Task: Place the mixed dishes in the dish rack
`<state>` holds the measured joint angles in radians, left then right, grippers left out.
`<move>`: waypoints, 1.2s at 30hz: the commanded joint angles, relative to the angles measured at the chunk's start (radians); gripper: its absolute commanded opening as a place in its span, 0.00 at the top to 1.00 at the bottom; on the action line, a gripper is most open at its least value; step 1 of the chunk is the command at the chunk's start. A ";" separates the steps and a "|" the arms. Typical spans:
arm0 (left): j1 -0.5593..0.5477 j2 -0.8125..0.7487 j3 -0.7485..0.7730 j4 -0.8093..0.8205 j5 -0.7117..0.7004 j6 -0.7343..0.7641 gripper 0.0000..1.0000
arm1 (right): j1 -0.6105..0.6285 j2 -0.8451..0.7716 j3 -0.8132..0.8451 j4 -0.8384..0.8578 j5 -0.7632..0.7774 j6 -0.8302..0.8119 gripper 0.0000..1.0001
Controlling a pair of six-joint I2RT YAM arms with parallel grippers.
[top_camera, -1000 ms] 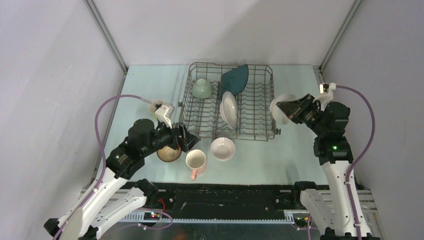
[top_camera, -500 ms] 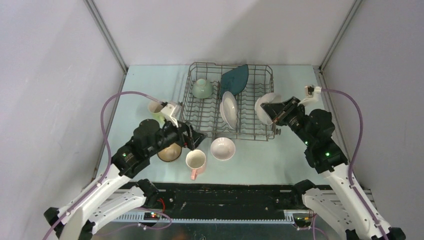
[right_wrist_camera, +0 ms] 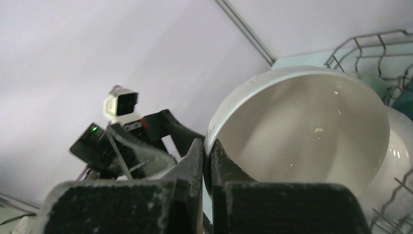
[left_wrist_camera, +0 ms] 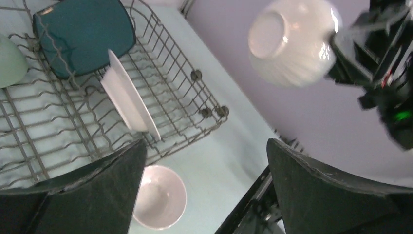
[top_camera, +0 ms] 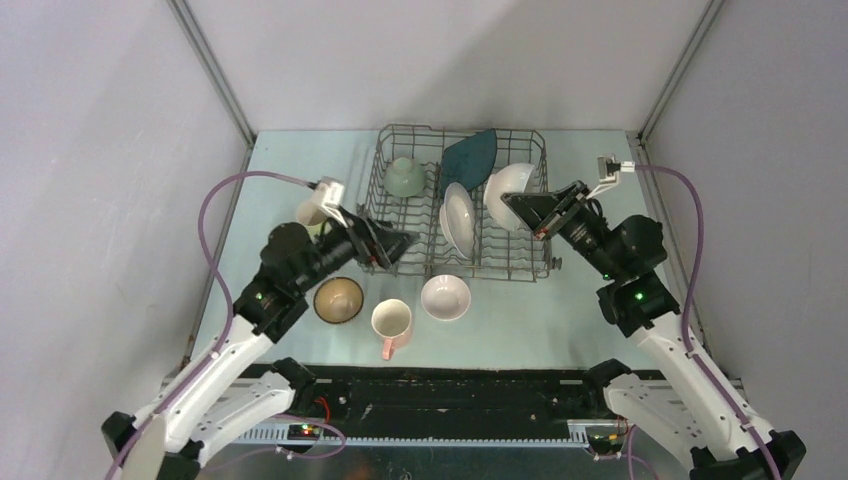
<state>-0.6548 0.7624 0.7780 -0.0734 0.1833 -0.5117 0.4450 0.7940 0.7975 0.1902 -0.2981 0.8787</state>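
Table [top_camera: 590, 300], white bowl [top_camera: 503, 185] in right end effector [top_camera: 524, 210]

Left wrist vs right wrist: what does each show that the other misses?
Left wrist only: a loose bowl on the table, the held bowl's underside, and the white plate whole. Right wrist only: the held bowl's inside, with its rim pinched in the shut right claw. Both: the held bowl and the rack.
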 commanded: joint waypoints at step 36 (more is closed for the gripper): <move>0.242 0.524 0.031 1.532 0.231 -1.537 0.00 | 0.165 0.584 0.315 1.344 -0.015 0.731 1.00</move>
<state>-0.3790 1.2671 0.7364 1.3323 0.4706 -1.9377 0.5877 1.3514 1.0065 1.3785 -0.3428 1.5635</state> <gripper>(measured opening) 0.996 0.032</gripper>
